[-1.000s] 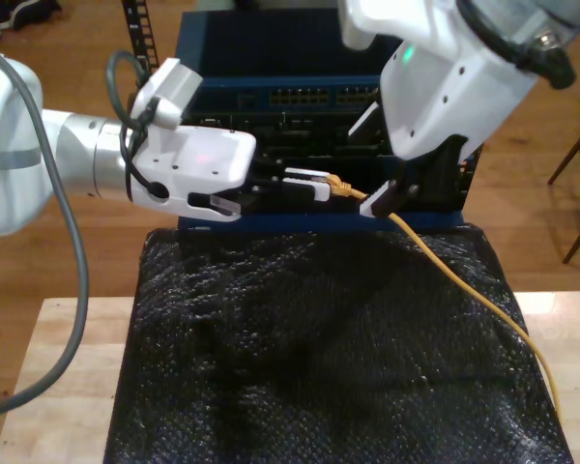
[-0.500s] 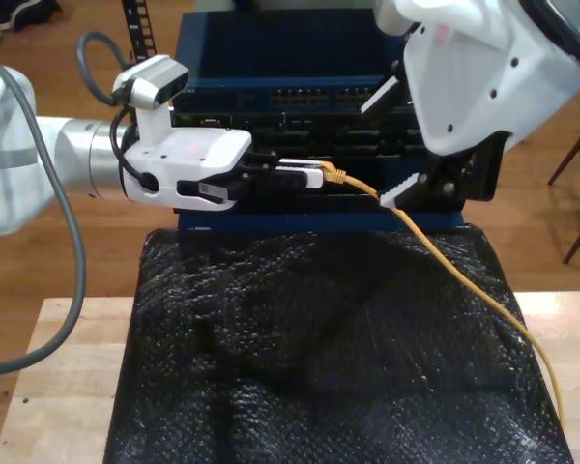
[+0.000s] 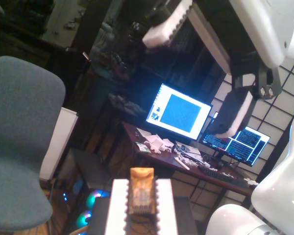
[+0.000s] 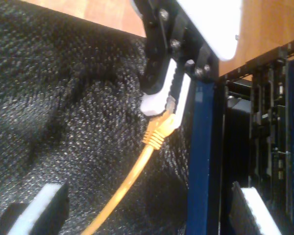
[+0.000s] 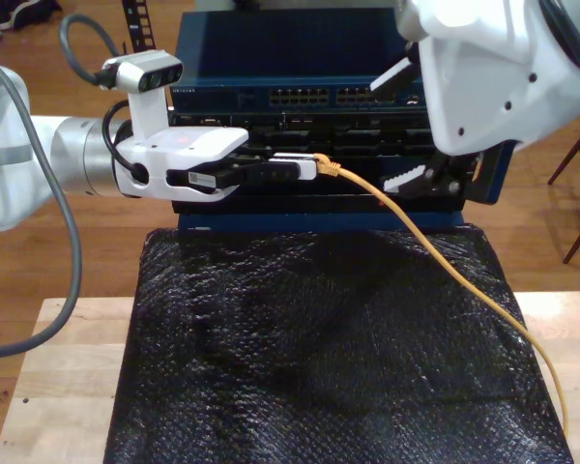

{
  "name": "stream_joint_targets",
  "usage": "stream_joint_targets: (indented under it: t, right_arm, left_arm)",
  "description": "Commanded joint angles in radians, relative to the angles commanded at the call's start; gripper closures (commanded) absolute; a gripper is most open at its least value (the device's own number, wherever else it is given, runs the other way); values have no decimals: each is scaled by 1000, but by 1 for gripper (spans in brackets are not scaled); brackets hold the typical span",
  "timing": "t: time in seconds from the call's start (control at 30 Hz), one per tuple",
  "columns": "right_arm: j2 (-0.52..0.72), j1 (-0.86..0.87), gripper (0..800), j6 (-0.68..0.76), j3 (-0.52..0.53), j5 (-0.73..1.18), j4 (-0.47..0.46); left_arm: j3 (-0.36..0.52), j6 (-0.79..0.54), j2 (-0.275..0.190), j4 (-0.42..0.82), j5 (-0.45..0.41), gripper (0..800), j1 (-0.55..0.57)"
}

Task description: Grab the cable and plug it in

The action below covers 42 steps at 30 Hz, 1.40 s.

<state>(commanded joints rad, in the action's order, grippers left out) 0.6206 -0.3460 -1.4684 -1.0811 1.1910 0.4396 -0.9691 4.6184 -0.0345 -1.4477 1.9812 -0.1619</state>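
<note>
We see my first gripper [image 5: 300,168] clenched on plug end of cable [image 5: 445,261], pads meeting around pale boot; in first wrist view plug [image 3: 141,192] sits pinched between white pads. Gripper reaches in from exterior view's left, plug held level just before dark front of blue equipment rack [image 5: 300,58], beyond far edge of black mat [image 5: 319,367]. Cable droops across mat toward its near corner at exterior view's right. My second gripper [image 5: 406,130] released, fingers wide apart, near rack at exterior view's right.
</note>
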Motion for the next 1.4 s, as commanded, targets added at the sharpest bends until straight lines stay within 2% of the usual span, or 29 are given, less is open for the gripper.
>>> stream_joint_targets:
  t: [0.27, 0.6, 1.4]
  right_arm:
    - [5, 3, 8, -20, -8, 0, -3]
    - [48, 3, 8, -43, -12, -2, -2]
    - [141, -2, 8, -104, -18, -3, 3]
  left_arm:
    - [-6, 31, 0, -2, 37, 797, 0]
    - [-37, 46, 57, -49, 127, 795, -32]
    - [-41, 44, 95, -83, 235, 780, -31]
